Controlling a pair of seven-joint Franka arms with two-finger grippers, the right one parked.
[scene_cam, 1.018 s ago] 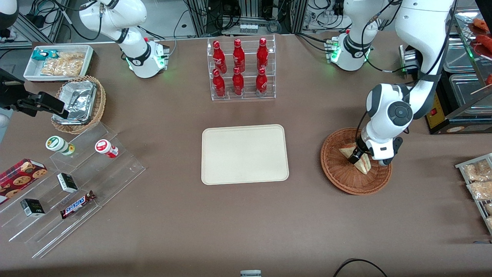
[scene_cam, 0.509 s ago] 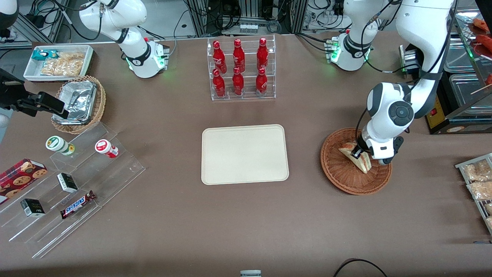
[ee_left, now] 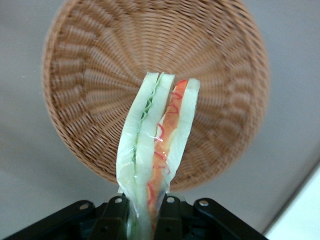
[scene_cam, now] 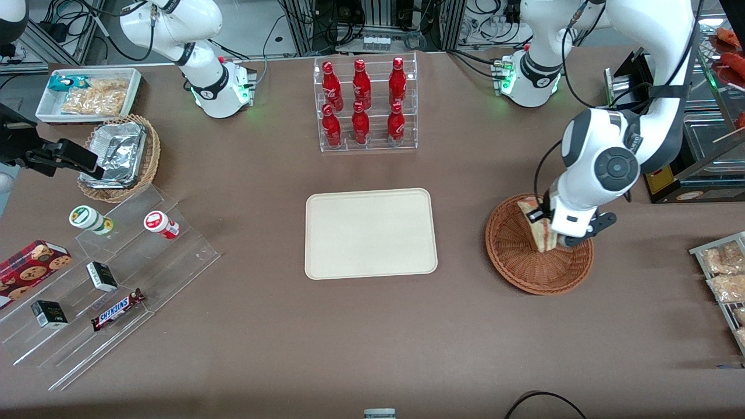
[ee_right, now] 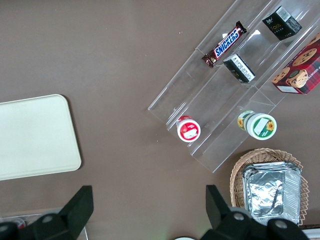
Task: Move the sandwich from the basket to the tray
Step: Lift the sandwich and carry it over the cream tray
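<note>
Claw (ee_left: 142,212) grips the sandwich (ee_left: 155,150) on edge, hanging above the basket (ee_left: 90,75).

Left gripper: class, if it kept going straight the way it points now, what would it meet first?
Probably the basket. The left gripper, shut on the sandwich, points down at the woven floor, so the sandwich tip would likely touch first.

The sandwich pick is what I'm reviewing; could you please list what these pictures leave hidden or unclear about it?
- Front view: the working arm's wrist covers the gripper and part of the sandwich above the basket.
- Left wrist view: the sandwich hides the fingers' contact faces; the picture edge cuts off its gripped end.
- Left wrist view: only a corner of the tray shows.
</note>
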